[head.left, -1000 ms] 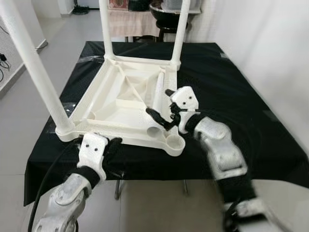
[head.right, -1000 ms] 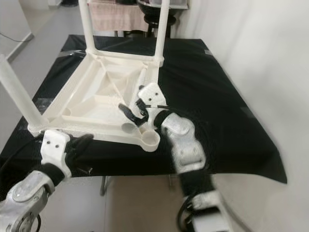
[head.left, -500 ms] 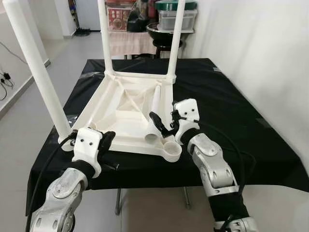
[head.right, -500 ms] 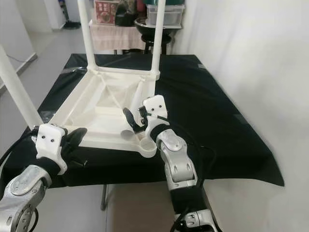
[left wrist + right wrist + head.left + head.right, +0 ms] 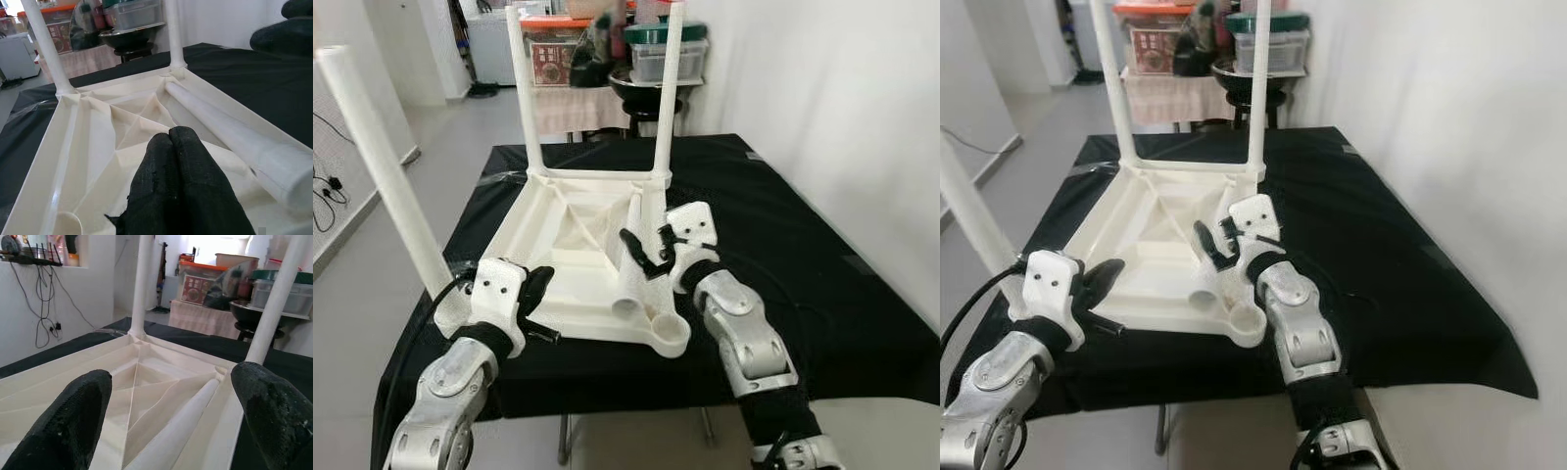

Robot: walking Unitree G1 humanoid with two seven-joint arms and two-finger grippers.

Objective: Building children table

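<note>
A white children's table (image 5: 543, 235) lies upside down on the black-covered table (image 5: 793, 225). Three white legs stand upright in its corners: near left (image 5: 386, 166), far left (image 5: 524, 93) and far right (image 5: 668, 93). The fourth leg (image 5: 633, 274) lies loose inside the underside along the right rim, ending beside the empty near-right socket (image 5: 673, 335). My right gripper (image 5: 651, 245) is open, its fingers spread to either side of the loose leg (image 5: 181, 426). Over the table's near-left part, my left gripper (image 5: 537, 286) is shut with nothing in it, its fingertips (image 5: 171, 134) pressed together.
A white wall (image 5: 842, 108) runs along the right. Behind the black table stand a cloth-covered stand (image 5: 573, 103) and a dark stool with plastic containers (image 5: 656, 54). Grey floor (image 5: 372, 284) lies to the left. Bare black cloth extends to the right of the white table.
The whole picture has shifted as the head rose and steadied. Both grippers have moved farther forward over the white table, and the loose leg still lies between the right fingers.
</note>
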